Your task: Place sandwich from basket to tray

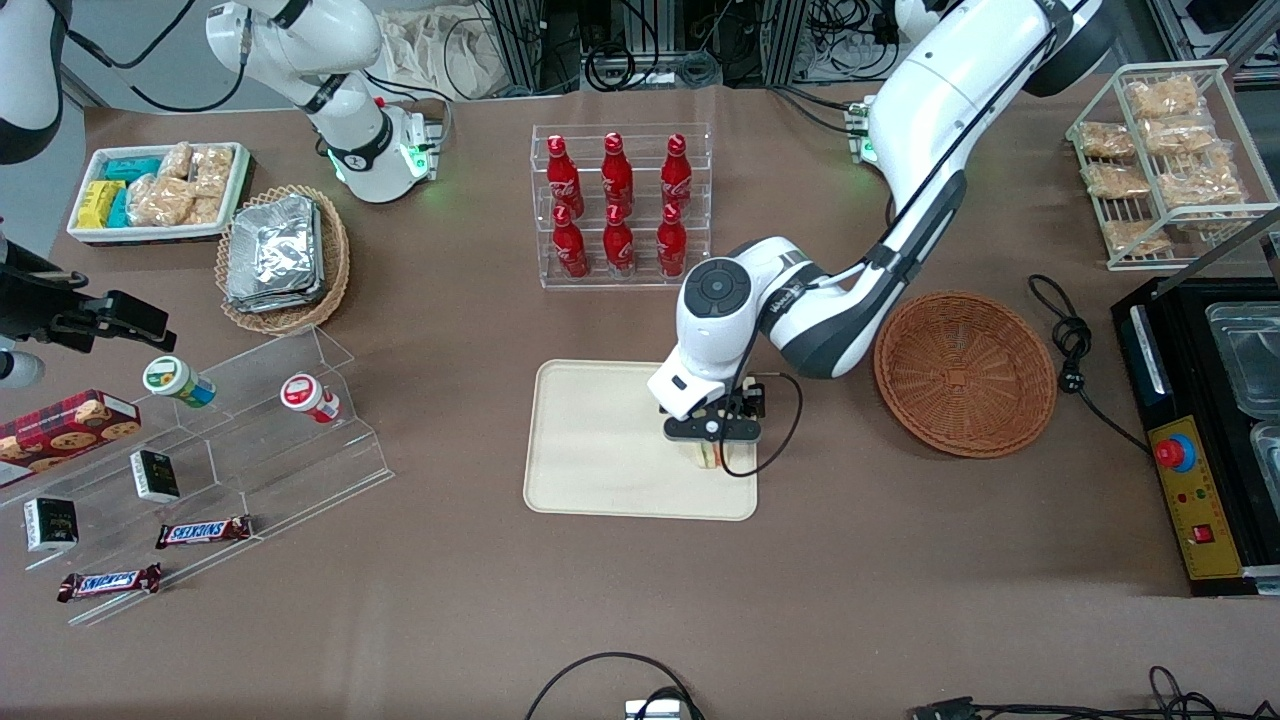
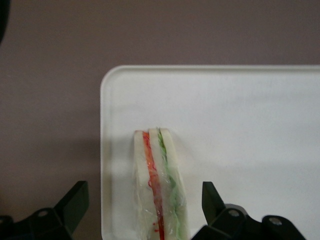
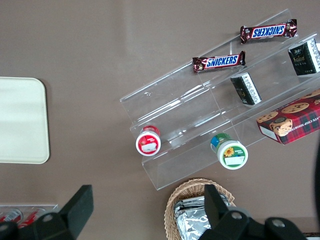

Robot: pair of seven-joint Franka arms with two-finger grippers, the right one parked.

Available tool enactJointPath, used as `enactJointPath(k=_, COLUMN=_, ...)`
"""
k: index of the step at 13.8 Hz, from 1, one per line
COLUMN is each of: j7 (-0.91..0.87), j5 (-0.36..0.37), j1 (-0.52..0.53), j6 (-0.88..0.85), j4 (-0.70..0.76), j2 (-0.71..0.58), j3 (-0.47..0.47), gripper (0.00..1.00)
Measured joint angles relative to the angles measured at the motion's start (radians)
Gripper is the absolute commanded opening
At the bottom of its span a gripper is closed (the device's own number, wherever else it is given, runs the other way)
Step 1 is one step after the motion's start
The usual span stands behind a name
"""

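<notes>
- Sandwich [image 2: 159,185] lies on the cream tray [image 1: 590,440], near the tray corner closest to the reddish-brown wicker basket [image 1: 965,372].
- Gripper [image 1: 712,447] is well above the sandwich; fingers [image 2: 75,202] spread wide, one on each side, clear of the wrap in the wrist view, gripping nothing.
- Sandwich stands on edge, orange-red and green filling lines facing up.
- Basket sits beside the tray, toward the working arm's end of the table.

table [image 1: 450,600] | tray [image 1: 590,450] | basket [image 1: 965,372] | bottle rack [image 1: 620,205]
</notes>
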Motion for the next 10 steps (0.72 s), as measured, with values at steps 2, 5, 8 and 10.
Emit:
enactJointPath(k=2, j7=-0.013, j5=0.000, j1=0.001, j6=-0.108, j4=0.077, j2=-0.005, j3=0.001, gripper=1.00)
enactJointPath(k=5, j7=-0.014, j5=0.000, j1=0.035, j6=-0.231, j4=0.157, j2=-0.023, j3=0.004, gripper=1.00)
enactJointPath(k=8, j7=-0.014, j5=0.000, j1=0.100, j6=-0.259, j4=0.173, j2=-0.065, j3=0.004, gripper=1.00)
enactJointPath(k=10, j7=-0.013, j5=-0.002, j1=0.137, j6=-0.313, j4=0.175, j2=-0.102, j3=0.004, gripper=1.00)
